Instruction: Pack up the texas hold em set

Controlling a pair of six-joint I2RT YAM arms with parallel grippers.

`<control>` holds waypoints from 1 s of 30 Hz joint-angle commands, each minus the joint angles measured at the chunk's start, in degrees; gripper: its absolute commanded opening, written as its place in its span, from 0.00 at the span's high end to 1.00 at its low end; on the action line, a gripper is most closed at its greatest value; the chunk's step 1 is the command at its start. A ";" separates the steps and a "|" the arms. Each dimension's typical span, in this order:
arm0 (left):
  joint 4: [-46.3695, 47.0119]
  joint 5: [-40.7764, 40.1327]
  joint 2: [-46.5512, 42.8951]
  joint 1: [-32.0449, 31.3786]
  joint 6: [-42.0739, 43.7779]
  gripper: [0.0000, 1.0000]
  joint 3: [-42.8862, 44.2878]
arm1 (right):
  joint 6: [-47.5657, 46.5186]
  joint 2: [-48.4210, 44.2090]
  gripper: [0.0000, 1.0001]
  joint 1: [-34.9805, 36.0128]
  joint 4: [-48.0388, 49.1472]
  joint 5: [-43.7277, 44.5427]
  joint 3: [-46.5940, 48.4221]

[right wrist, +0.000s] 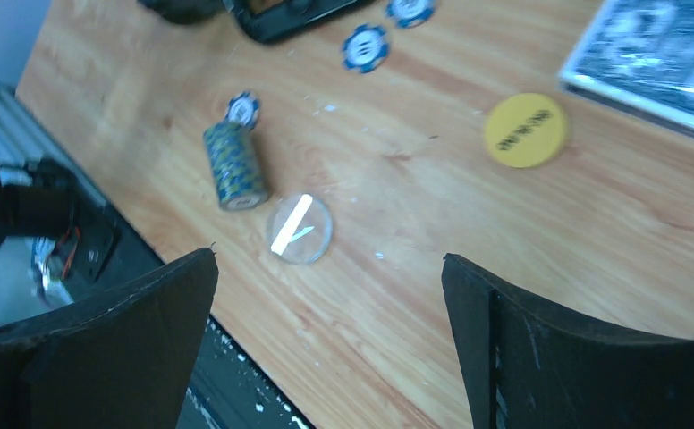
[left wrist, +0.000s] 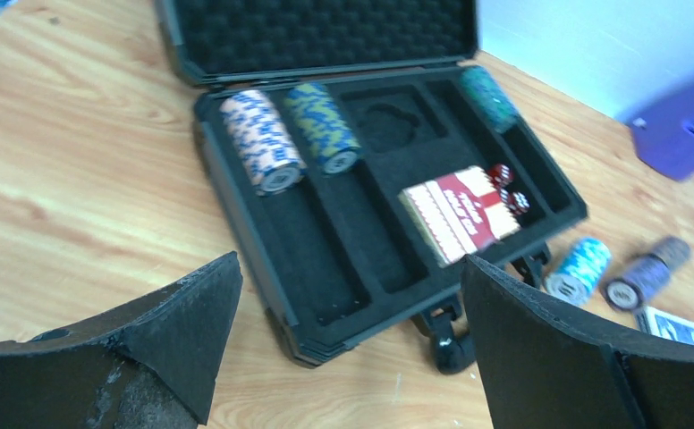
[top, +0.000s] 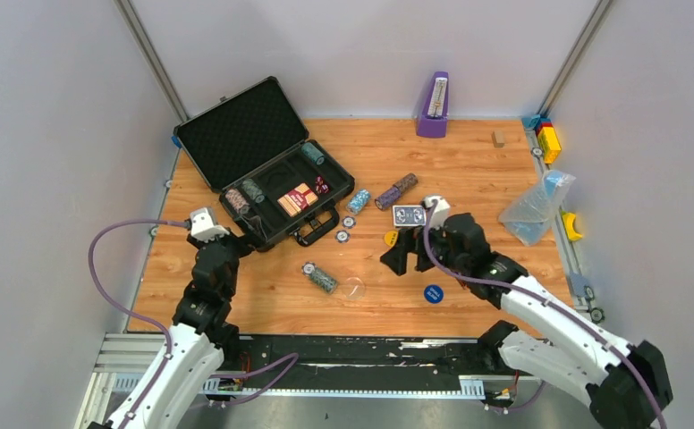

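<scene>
The left claw (left wrist: 351, 268) stands wide open and empty at the bottom of its wrist view, facing the open case (left wrist: 325, 31), which sits in the upper left of the top view. Three chip rolls (left wrist: 261, 141), a red card deck (left wrist: 458, 213) and red dice (left wrist: 507, 186) lie in its foam slots. The right claw (right wrist: 330, 259) is also spread open with nothing in it, above the table (right wrist: 594, 232). Beyond it lie a loose roll (right wrist: 234, 165), a clear disc (right wrist: 299, 229) and a yellow button (right wrist: 525, 130).
</scene>
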 commanded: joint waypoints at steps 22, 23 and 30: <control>-11.72 -23.22 -0.17 0.11 -16.70 0.00 2.45 | -9.94 56.82 0.29 33.69 2.88 24.31 33.26; -11.42 -23.04 -0.08 0.08 -16.58 0.00 2.44 | -9.95 57.35 0.34 33.69 2.98 23.77 33.44; -10.54 -21.64 -0.28 0.09 -15.84 0.00 2.18 | -9.10 54.32 0.67 33.61 4.03 25.59 35.22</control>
